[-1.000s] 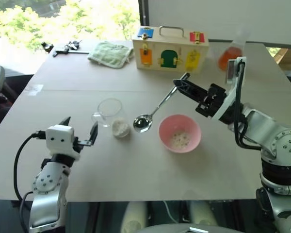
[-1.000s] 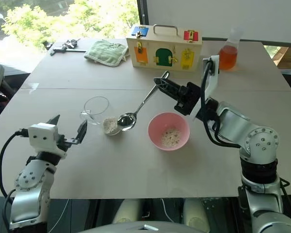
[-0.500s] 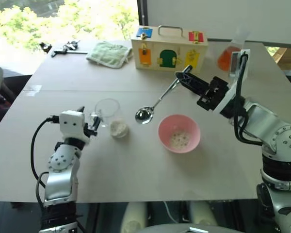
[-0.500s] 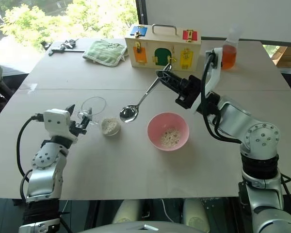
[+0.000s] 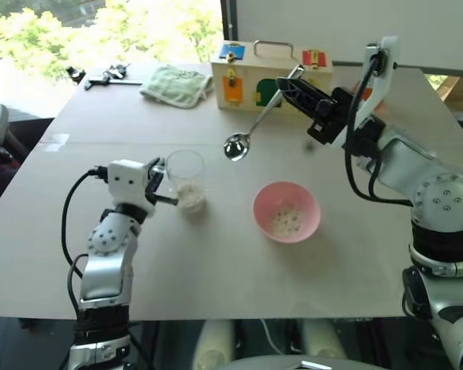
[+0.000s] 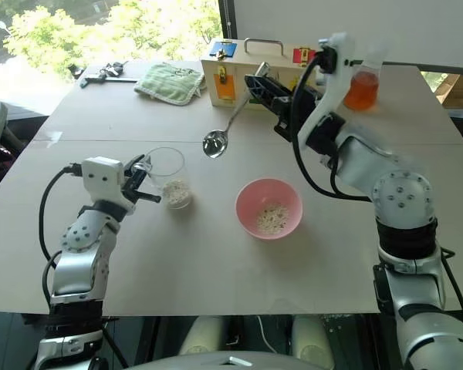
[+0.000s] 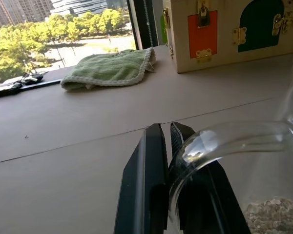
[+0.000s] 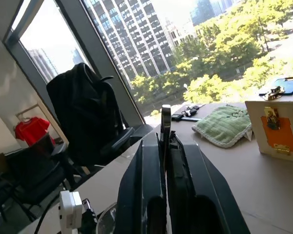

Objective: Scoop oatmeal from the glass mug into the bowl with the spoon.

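Left gripper (image 5: 159, 183): clamped on the thin handle of the glass mug (image 5: 186, 179), black fingers (image 7: 154, 161) pressed together with the clear handle loop pinched at them in the left wrist view. Mug upright on the table (image 5: 216, 262), just left of the bowl (image 5: 286, 211) and apart from it, handle turned away from the bowl toward that gripper; a small heap of oatmeal (image 5: 190, 200) at its bottom. Right gripper (image 5: 291, 79): closed tight on the top end of the spoon (image 5: 256, 123), held up in the air beyond the bowl, in front of the wooden latch box (image 5: 270, 71). Spoon's long axis on a slant: handle end high and farther from the bowl, at the gripper; small oval scoop (image 5: 235, 146) low, pointing down and toward the mug's side, above the table between mug and box, touching neither mug nor bowl. Whether anything lies in the scoop: cannot tell. Bowl pink, upright, with a thin scatter of pale flakes (image 5: 285, 222) in its bottom. Beyond the bowl and left of the box: a folded green cloth (image 5: 175, 83). Beyond the bowl and right of the box, seen past the right arm: a flask of orange liquid (image 6: 363, 85).
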{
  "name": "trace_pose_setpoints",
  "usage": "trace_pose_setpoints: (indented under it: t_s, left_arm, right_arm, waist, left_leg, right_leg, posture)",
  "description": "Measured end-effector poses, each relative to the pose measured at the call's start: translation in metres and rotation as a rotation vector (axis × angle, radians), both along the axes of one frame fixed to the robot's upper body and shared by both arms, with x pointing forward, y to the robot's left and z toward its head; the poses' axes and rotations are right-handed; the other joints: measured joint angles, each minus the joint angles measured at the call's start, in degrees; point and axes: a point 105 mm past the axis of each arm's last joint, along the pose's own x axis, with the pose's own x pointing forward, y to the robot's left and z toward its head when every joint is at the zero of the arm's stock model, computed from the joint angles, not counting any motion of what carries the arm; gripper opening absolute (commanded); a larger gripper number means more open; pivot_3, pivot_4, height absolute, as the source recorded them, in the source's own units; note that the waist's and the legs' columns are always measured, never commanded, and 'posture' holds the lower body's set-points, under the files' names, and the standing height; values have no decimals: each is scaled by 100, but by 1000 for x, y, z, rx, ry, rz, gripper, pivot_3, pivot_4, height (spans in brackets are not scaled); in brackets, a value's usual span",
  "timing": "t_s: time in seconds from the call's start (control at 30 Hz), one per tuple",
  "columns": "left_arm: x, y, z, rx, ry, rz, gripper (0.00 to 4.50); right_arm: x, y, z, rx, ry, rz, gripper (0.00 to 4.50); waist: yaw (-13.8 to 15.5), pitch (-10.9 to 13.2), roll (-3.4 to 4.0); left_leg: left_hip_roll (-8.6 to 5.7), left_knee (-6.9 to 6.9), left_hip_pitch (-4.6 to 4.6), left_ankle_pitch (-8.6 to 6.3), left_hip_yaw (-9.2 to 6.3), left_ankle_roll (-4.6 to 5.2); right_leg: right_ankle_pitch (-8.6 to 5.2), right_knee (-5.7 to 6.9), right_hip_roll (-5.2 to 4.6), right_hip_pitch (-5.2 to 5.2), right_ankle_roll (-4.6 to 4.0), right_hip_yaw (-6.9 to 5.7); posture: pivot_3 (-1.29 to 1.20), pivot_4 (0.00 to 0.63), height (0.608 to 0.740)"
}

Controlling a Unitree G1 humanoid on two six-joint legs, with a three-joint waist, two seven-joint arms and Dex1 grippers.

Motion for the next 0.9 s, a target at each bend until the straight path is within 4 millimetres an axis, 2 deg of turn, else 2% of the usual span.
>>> trace_pose_setpoints:
  t_s: [0.1,0.2,0.33,0.5,0.67,0.8,0.9]
  left_arm:
    - [11,-15,7,-5,23,-46,12]
    - [21,-27,12,-8,51,-93,12]
    - [28,-39,10,-6,94,-150,12]
    - [32,-53,20,-3,96,-222,12]
    - [37,-61,29,33,107,-280,12]
    - [41,-66,21,75,152,-329,12]
    - [43,-70,17,130,169,-368,12]
  right_arm:
    - [-2,8,6,-56,-100,17,0]
    - [2,14,-1,-119,-145,17,0]
    - [4,21,-7,-168,-189,19,0]
    - [9,29,-18,-271,-244,14,0]
    - [8,39,-38,-409,-285,49,0]
    - [8,48,-57,-545,-350,77,0]
    - [7,53,-63,-559,-334,112,0]
  waist:
    - [-1,2,-4]
    - [-11,3,-4]
    - [-31,4,-5]
    - [-32,4,-6]
    - [-33,4,-6]
    - [-35,5,-7]
    - [-33,7,-9]
  left_leg:
    - [-2,-1,-5,9,2,-15]
    - [-2,-4,-7,10,6,-17]
    - [-1,-5,-10,11,10,-19]
    - [-2,-5,-10,11,13,-19]
    - [-4,-5,-10,11,14,-19]
    - [-7,-4,-10,11,16,-19]
    - [-7,-4,-10,12,17,-20]
  right_leg:
    - [0,-7,0,-2,0,0]
    - [0,-8,0,-6,1,1]
    - [0,-4,1,-14,1,4]
    - [-1,-5,1,-15,1,6]
    - [-1,-4,2,-16,1,6]
    - [-1,-4,3,-18,1,8]
    - [-1,-3,4,-19,1,8]
  posture:
    - [0,150,740]
    - [0,150,740]
    - [0,150,740]
    - [0,150,740]
    - [0,150,740]
    - [0,150,740]
    - [0,150,740]
